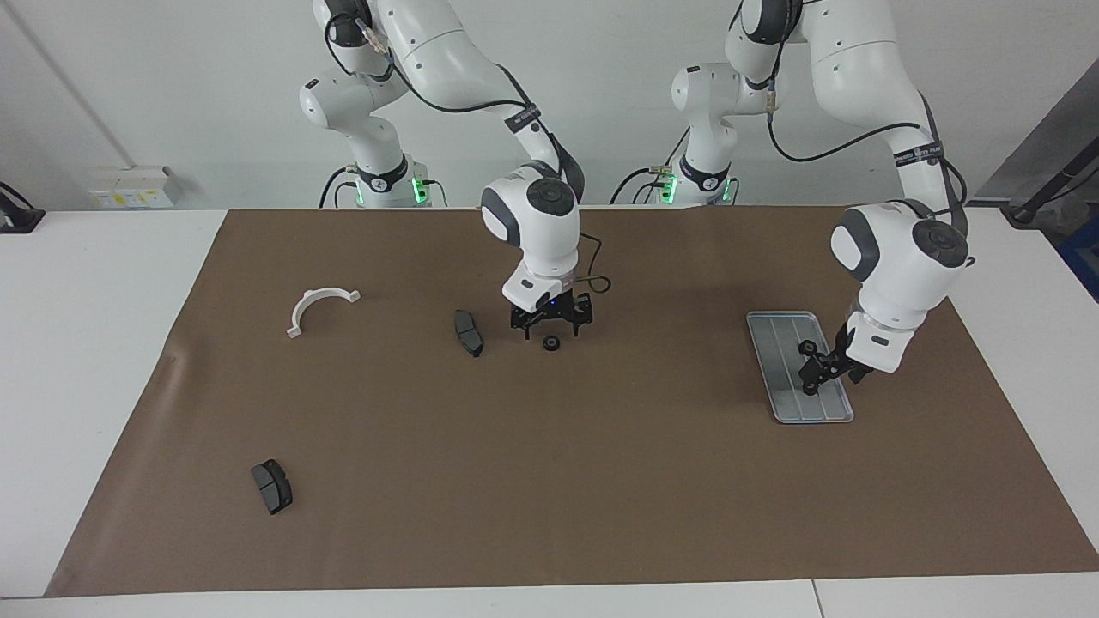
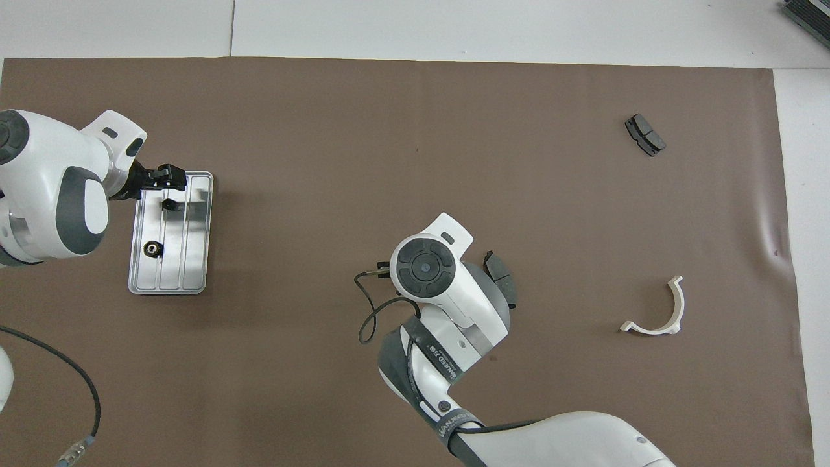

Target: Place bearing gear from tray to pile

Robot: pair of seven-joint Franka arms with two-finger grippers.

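A small black round bearing gear [image 1: 551,344] lies on the brown paper mat [image 1: 601,515] that covers the white table [image 1: 86,343], off the tray and near the middle of the mat. The right gripper [image 1: 550,326] hangs low, directly over it, fingers [image 1: 519,321] spread wide and released, holding nothing. In the overhead view the right arm's white hand hides this gear.

In the facing view, the gear sits at 3 o'clock from 1 dark grey curved brake pad [image 1: 468,332], near it but not touching. From that pad, the white half-ring plastic bracket [image 1: 319,309] lies at about 10 o'clock, apart from it and toward the right arm's end of the table. The 2nd dark grey curved brake pad [image 1: 272,486] lies at about 7 o'clock, well apart and farther from the robots.

The flat rectangular silver-grey ridged metal tray [image 1: 786,403] lies at 3 o'clock from the gear, well apart, toward the left arm's end of the table. A 2nd small black gear [image 1: 807,348] rests in the tray, in the end nearer to the robots; in the overhead view it [image 2: 154,248] sits at about 7 o'clock from the tray's centre. The left gripper [image 1: 822,373] is over the tray; it is released.
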